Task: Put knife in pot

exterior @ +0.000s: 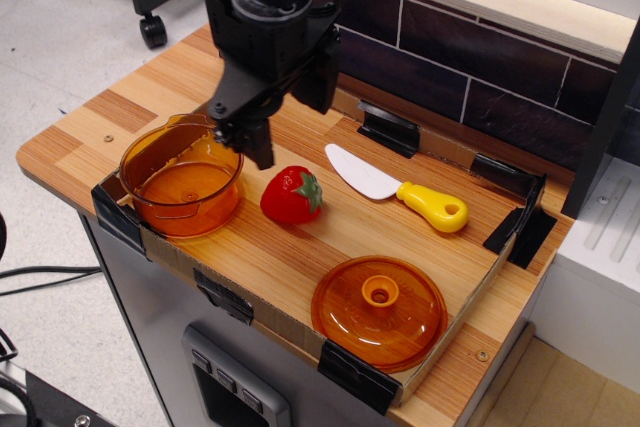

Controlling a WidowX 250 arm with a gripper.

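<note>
Black and bulky, the pincer point(255, 143) hangs over the left-centre of the counter point(290, 257), its visible finger point(260, 145) pointing down just beside the right rim of the pot point(182, 179) and above the strawberry's left side. Its fingers grip nothing, but whether they are parted or closed cannot be told from this angle (the body of the arm hides the far finger).

On the wooden surface the knife point(396, 188) lies flat, well to the right of the pincer and apart from it. Its white rounded blade points up and left toward the back edge, and its yellow handle, with the hole at its end, points down and right. It touches neither the strawberry nor the lid.

Near the front left corner of the counter stands the pot, translucent orange, upright and with nothing inside. A red strawberry point(291, 195) with a green cap sits between the pot and the knife, near both but touching neither. Toward the front right rests the orange lid point(379, 311), domed side up with its knob on top. Black clips hold a low border around the working area.
</note>
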